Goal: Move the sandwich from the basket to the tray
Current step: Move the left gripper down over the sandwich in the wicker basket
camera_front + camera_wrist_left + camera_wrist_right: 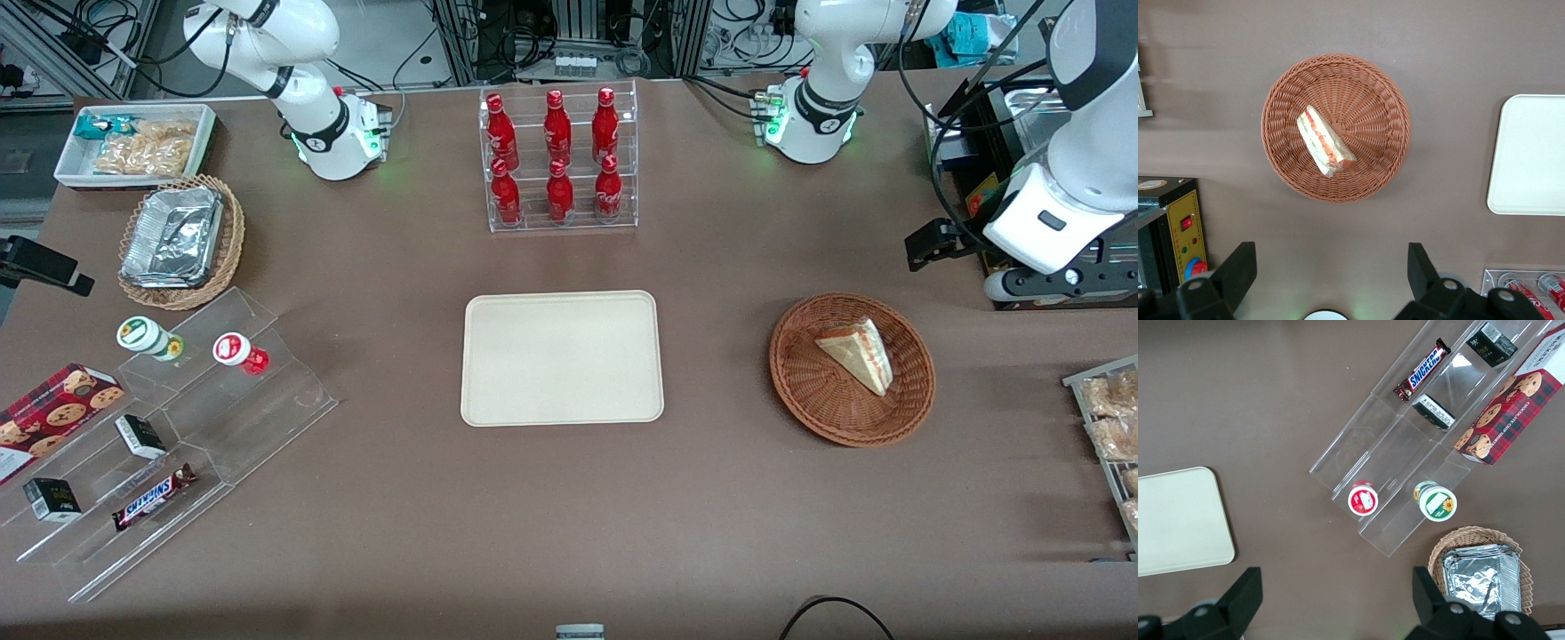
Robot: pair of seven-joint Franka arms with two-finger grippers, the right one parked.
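Above the table near the basket (1335, 127), the gripper (1328, 280) is hovering spread wide; the sandwich (1325, 140), lying tilted, is probably risking slipping.

"SNICKERS" on candy bar (153, 497) wrapper, lying on clear acrylic stand (169, 427); nothing else legible.

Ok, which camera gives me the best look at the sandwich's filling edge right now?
The left wrist view: it looks straight down on the sandwich in the basket, red and green layers facing the camera, with the open gripper above the table beside the basket. The front view shows mostly bread; the right wrist view misses it.
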